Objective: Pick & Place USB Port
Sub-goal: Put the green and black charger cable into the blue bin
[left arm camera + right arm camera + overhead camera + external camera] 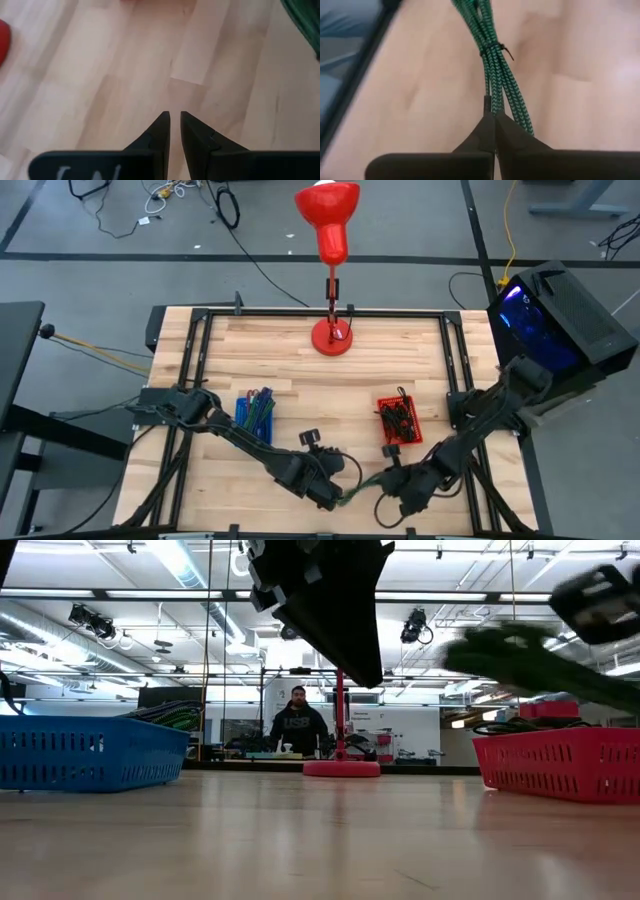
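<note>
Near the table's front edge, the right gripper pinches the bundled green cable (tied midway), lifted clear of the wood, presumably for carrying to a basket, while the left gripper, nearly pressed together and empty, hovers beside it.
</note>
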